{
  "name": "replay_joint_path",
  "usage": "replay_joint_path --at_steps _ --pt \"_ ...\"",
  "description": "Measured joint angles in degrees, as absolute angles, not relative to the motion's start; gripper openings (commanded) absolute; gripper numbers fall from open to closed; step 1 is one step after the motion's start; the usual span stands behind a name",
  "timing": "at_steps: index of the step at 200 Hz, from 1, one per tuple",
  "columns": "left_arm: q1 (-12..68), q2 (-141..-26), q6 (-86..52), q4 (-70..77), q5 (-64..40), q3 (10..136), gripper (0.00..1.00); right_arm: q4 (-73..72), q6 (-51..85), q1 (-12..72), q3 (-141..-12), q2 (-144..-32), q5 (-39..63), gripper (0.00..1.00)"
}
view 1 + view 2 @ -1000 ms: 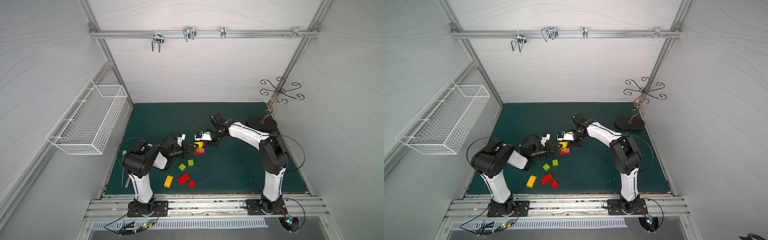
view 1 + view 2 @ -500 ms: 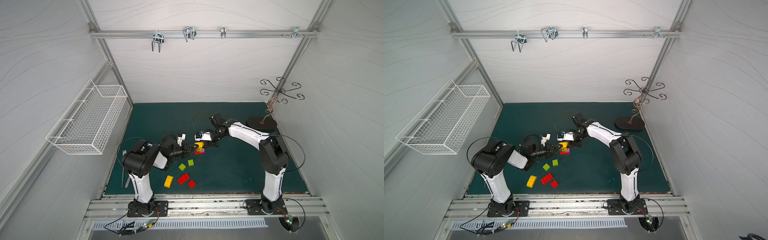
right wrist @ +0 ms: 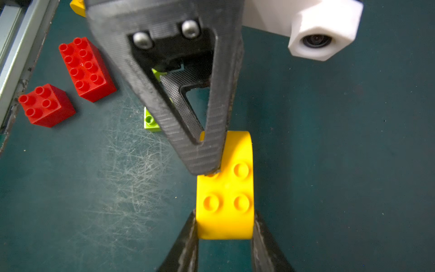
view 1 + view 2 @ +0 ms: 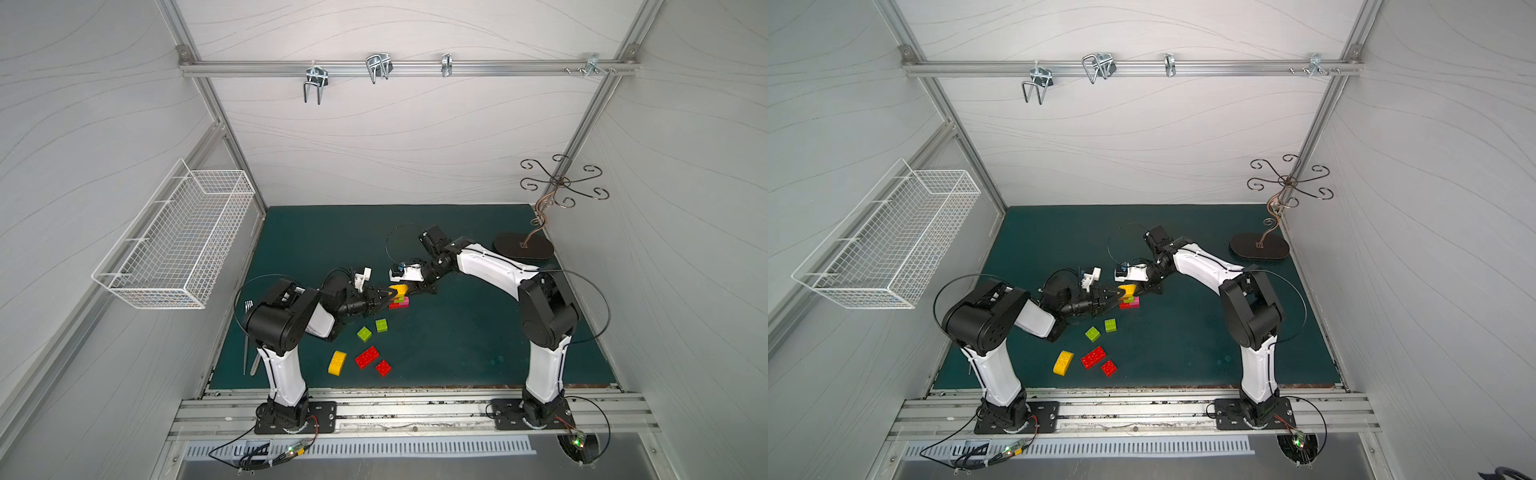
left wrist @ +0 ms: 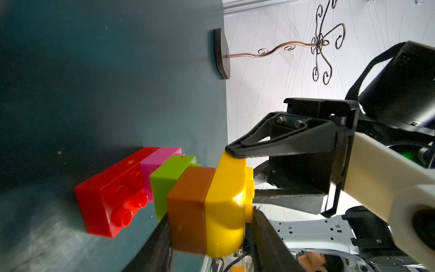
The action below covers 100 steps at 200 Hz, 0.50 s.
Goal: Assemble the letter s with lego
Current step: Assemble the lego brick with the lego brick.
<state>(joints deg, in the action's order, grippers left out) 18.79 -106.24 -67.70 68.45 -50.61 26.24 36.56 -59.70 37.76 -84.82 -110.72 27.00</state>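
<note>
A small lego stack (image 4: 400, 297) (image 4: 1129, 298) stands mid-mat: red oblong (image 5: 110, 193) and pink (image 5: 162, 156) at the base, then lime green (image 5: 167, 179), orange-brown (image 5: 188, 209) and a yellow round-topped brick (image 5: 226, 212) (image 3: 226, 195) on top. My left gripper (image 5: 209, 233) (image 4: 388, 295) is shut across the orange-brown and yellow bricks, one finger on the yellow studs. From the opposite side my right gripper (image 3: 224, 228) (image 4: 409, 286) is shut on the yellow brick's two flat sides.
Loose on the mat nearer the front lie two lime green squares (image 4: 364, 333) (image 4: 381, 325), a red oblong (image 4: 367, 357), a red square (image 4: 383, 368) and a second yellow brick (image 4: 337, 362). A curly metal stand (image 4: 523, 246) stands back right; a wire basket (image 4: 178, 245) hangs left.
My left gripper's fingers have closed onto the top of the stack. Both arms and the stack stay where they were.
</note>
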Motion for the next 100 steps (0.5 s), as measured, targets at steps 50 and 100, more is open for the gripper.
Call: replay_joint_path --at_steps 50,100 --pt "18.72 -106.24 -67.26 67.64 -50.37 26.28 0.63 36.51 -59.53 37.76 -84.82 -110.74 27.22 0.61" --pt "18.44 -105.54 -65.6 64.1 -49.89 26.3 0.89 36.38 -58.65 36.95 -84.71 -110.72 29.28 0.69"
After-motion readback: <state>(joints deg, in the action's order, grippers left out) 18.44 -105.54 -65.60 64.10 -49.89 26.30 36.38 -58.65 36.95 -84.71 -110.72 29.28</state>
